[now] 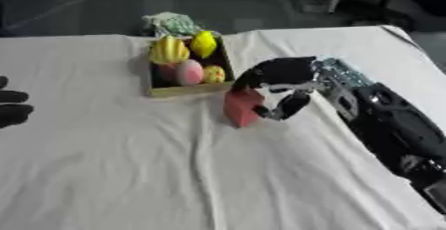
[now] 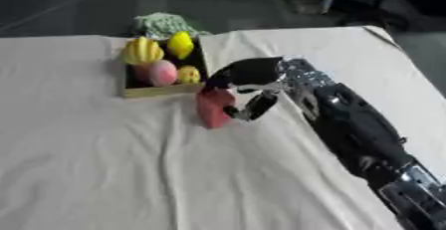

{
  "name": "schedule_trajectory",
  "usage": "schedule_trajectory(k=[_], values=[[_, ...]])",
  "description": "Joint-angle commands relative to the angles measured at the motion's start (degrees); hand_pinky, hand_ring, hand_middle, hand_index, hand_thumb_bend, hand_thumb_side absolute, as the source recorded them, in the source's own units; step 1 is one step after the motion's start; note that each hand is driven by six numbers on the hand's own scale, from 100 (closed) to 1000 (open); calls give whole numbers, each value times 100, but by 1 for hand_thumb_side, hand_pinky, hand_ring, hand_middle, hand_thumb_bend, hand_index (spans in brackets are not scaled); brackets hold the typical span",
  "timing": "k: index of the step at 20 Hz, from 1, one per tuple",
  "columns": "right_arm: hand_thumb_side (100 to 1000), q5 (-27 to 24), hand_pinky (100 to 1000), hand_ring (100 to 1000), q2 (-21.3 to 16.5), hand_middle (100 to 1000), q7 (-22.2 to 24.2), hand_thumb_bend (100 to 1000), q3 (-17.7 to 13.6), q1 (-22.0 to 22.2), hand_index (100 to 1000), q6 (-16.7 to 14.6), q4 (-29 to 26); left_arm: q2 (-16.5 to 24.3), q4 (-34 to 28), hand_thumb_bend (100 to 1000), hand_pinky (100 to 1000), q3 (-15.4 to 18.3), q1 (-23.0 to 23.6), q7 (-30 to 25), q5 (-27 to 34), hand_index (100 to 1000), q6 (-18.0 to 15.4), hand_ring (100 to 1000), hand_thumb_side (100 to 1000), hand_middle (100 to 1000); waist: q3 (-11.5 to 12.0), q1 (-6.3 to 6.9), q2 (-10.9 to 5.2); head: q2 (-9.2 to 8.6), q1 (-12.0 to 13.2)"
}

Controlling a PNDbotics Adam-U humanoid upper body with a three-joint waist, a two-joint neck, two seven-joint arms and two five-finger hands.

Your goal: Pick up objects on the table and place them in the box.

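Observation:
A red block-shaped object (image 1: 240,107) stands on the white cloth just in front of the box's near right corner. My right hand (image 1: 277,82) is curled round it, fingers over its top and thumb at its right side. The shallow brown box (image 1: 178,91) holds a yellow banana-like bunch (image 1: 168,51), a yellow lemon-like fruit (image 1: 203,43), a pink peach-like fruit (image 1: 189,72) and a small yellow fruit (image 1: 213,74). My left hand (image 1: 13,104) shows at the left edge, fingers relaxed, holding nothing.
A green and white bundle (image 1: 172,23) lies just behind the box at the table's far edge. The white cloth (image 1: 174,174) covers the table, wrinkled in the middle. Dark floor and clutter lie beyond the far edge.

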Motion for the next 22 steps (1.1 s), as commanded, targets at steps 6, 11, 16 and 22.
schedule_trajectory(k=[6,11,16,22], values=[[298,-180,757,751,30,523,266,100,-78,-119,666,-131,113,-16,-105,100,834,0,-20,1,-32,919,67,775,809,742,62,-38,-95,4,-37],[257,-614,739,689,-22,441,168,100,-196,-132,581,-13,172,-49,-105,100,834,-5,-2,8,-35,919,98,774,814,741,92,-70,-90,-30,-28],[239,-1409,737,672,-263,423,364,100,-331,-255,570,129,-22,-68,-105,100,834,-17,12,6,-52,919,123,774,820,741,117,-103,-75,-81,2],[231,-2118,736,667,-528,420,686,100,-586,-474,568,455,-176,-86,-105,100,834,-31,3,-3,-78,919,146,774,827,741,187,-150,-39,-169,-25]])
